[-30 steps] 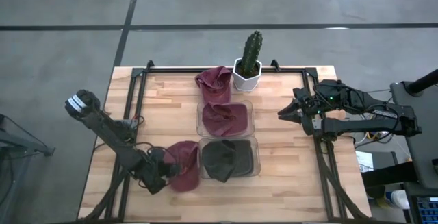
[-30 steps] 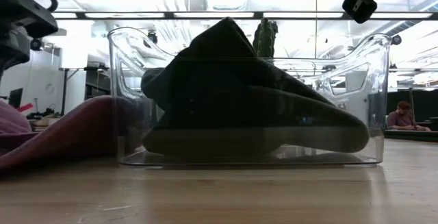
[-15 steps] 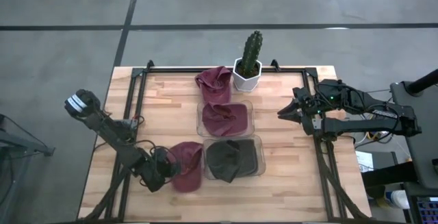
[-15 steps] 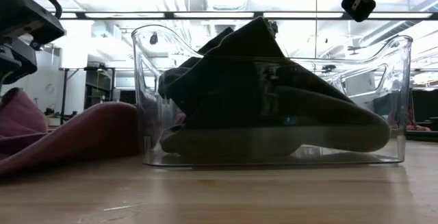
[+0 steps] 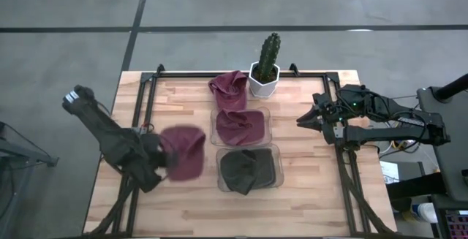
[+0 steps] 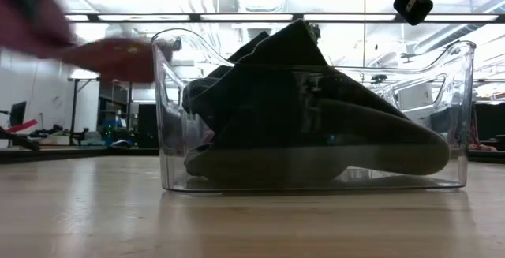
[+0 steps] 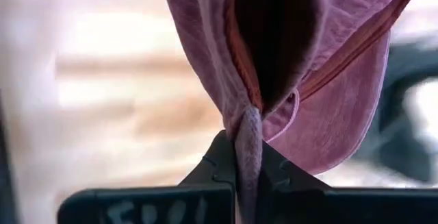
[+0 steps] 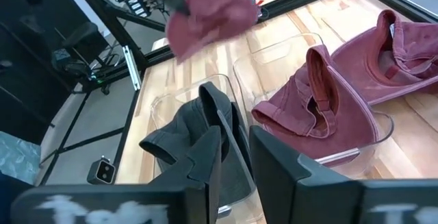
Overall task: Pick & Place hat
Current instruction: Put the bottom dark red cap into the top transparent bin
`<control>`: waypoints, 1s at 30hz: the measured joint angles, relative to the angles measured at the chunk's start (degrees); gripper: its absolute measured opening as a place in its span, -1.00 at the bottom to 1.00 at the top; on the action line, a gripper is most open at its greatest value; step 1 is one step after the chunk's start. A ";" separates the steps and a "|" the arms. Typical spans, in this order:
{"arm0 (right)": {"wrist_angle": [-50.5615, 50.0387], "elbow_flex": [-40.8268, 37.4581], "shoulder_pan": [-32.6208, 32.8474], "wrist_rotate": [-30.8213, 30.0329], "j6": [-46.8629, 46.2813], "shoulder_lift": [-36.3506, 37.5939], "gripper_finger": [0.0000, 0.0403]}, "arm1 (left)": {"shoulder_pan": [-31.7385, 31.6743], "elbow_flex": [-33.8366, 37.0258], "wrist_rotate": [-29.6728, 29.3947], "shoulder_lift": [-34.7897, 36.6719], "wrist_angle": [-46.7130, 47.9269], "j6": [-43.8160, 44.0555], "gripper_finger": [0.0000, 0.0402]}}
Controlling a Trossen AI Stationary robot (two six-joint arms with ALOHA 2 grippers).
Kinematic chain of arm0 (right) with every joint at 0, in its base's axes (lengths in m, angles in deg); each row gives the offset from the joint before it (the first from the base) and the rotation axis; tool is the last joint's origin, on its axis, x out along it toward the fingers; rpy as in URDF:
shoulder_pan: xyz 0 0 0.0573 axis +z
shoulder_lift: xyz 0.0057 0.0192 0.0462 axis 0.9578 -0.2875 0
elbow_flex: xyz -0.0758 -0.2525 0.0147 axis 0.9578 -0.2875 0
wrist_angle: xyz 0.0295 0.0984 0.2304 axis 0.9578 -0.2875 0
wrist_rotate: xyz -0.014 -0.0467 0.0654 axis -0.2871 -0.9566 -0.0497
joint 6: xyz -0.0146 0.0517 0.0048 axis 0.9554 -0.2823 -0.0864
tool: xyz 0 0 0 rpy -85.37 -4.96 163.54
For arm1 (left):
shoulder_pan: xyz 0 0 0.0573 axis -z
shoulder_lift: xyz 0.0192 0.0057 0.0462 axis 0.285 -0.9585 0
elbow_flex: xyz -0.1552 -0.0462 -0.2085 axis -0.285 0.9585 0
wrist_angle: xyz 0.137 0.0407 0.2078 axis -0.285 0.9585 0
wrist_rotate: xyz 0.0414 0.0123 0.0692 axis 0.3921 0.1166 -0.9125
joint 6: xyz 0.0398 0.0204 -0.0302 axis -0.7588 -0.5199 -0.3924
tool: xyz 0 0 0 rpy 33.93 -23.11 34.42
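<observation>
The left gripper, clamped on the maroon hat, has lifted it off the table beside the dark-hat bin, so the pick looks done, while the right gripper waits apart, fingers nearly shut.

I'm seeing open wood on the table along its left and near edges. The two clear bins, a loose maroon hat and the cactus pot are blocking the centre line.
</observation>
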 joint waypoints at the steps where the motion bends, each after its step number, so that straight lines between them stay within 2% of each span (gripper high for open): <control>1: 0.12 0.00 -0.01 0.00 0.00 -0.19 -0.65 | -0.74 -2.38 -3.13 -0.20 2.14 -1.06 -0.95; 4: 0.44 0.00 0.01 0.00 0.00 -0.81 -0.66 | -3.35 -8.24 -14.86 -1.14 4.88 -5.89 -0.95; 7: 2.37 0.00 -0.01 0.00 0.00 -1.99 -0.65 | -6.21 -11.99 -27.49 -2.19 3.31 -12.28 -0.95; 11: 7.68 0.00 0.01 0.01 0.00 -3.99 -0.60 | -10.13 -14.26 -36.86 -3.46 -2.56 -21.31 -0.95; 19: 24.85 0.00 -0.01 0.04 0.13 -9.31 -0.42 | -15.32 -14.62 -43.83 -5.81 -19.50 -40.26 -0.95; 24: 32.64 0.02 0.01 0.04 2.58 -12.61 -0.19 | -18.09 -14.59 -44.34 -7.51 -28.21 -49.64 -0.95; 30: 37.40 2.40 0.01 0.06 6.61 -16.71 0.07 | -22.01 -14.55 -44.37 -10.05 -33.36 -55.41 -0.95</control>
